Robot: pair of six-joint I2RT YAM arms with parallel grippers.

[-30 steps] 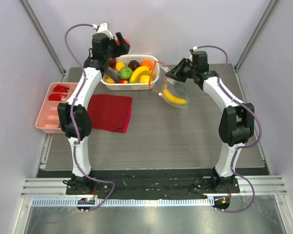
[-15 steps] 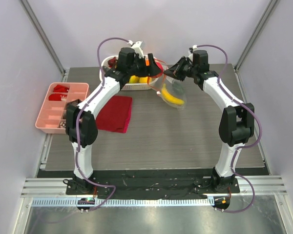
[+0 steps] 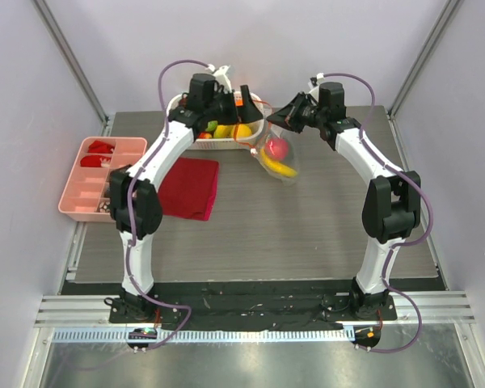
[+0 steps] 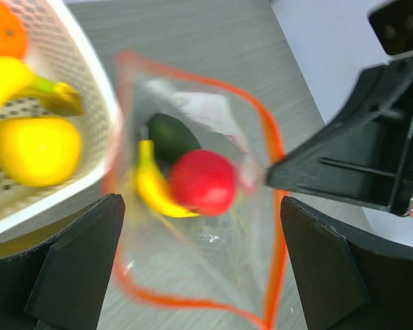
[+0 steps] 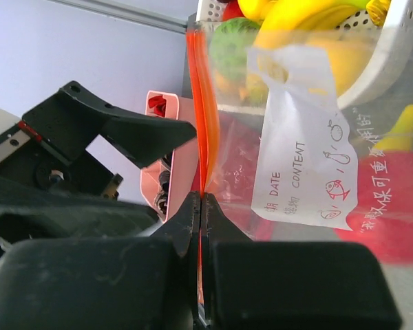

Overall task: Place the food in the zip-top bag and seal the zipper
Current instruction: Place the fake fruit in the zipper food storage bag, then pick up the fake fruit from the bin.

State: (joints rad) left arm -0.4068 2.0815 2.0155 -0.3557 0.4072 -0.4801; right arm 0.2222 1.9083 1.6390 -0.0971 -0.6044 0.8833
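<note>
The right pincer is clamping the zipper, holding the zip-top bag up by that edge over the counter, just beside the white basket. The left pincer is hovering wide open and empty directly over the bag's gaping mouth. Inside the bag, 3 pieces of food are lying together: a red apple, a yellow banana touching it, and a dark green piece behind them. More fruit is sitting in the basket.
</note>
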